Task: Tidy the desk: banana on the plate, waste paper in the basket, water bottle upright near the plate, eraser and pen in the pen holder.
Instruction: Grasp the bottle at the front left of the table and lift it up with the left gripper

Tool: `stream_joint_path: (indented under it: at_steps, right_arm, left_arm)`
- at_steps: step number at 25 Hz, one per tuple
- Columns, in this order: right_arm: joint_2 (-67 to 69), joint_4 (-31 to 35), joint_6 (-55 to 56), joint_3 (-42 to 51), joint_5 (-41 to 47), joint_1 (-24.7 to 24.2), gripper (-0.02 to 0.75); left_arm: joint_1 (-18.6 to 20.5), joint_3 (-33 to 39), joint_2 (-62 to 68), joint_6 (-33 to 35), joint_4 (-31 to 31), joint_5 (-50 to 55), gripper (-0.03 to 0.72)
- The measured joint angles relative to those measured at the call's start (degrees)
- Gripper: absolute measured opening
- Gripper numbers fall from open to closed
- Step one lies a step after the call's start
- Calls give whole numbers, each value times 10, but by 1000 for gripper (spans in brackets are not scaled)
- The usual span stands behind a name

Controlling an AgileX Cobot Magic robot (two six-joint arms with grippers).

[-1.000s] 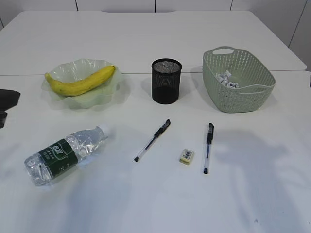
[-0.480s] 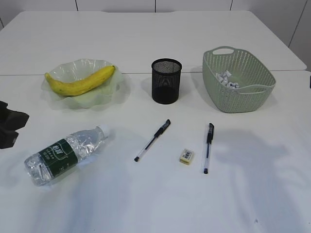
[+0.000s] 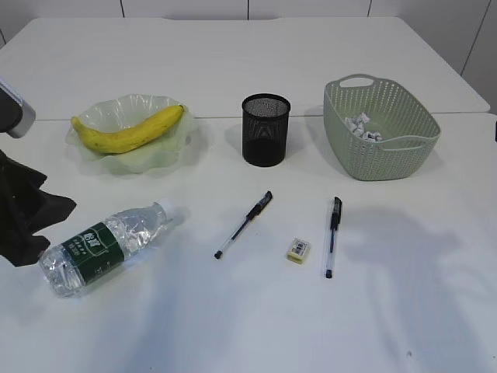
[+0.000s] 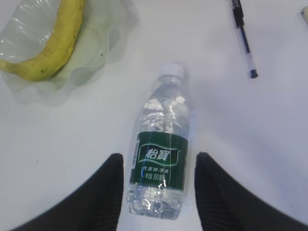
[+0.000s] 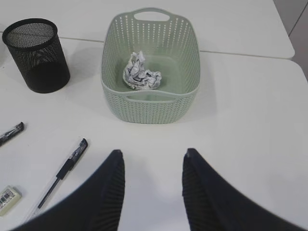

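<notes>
Clear plastic, round and lying on its side: the water bottle (image 4: pixel 160 153) could roll away if the left gripper (image 4: pixel 159 192), open and still well above its labelled base, closes off-centre. Beyond it the banana (image 3: pixel 128 130) already lies on the plate (image 3: pixel 155 159). Two pens (image 3: pixel 244 224) and the eraser (image 3: pixel 298 250) lie loose on the desk (image 3: pixel 233 326) before the pen holder (image 3: pixel 265 130). Waste paper (image 5: pixel 140 72) sits in the basket (image 5: pixel 150 103); the right gripper (image 5: pixel 153 192) hovers open and empty.

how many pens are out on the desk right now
2. One pen lies slanted on the table in front of the pen holder. The other pen lies nearly straight, just right of the eraser. The holder's mesh looks empty, though I can't fully see inside.
</notes>
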Motion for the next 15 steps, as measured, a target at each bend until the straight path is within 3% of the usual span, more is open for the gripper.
stream_joint_path:
  at_steps: [15]
  right_arm:
    - [0, 0, 0, 0, -1, 0, 302]
  left_arm:
    - [-6, -23, 0, 11, 20, 28, 340]
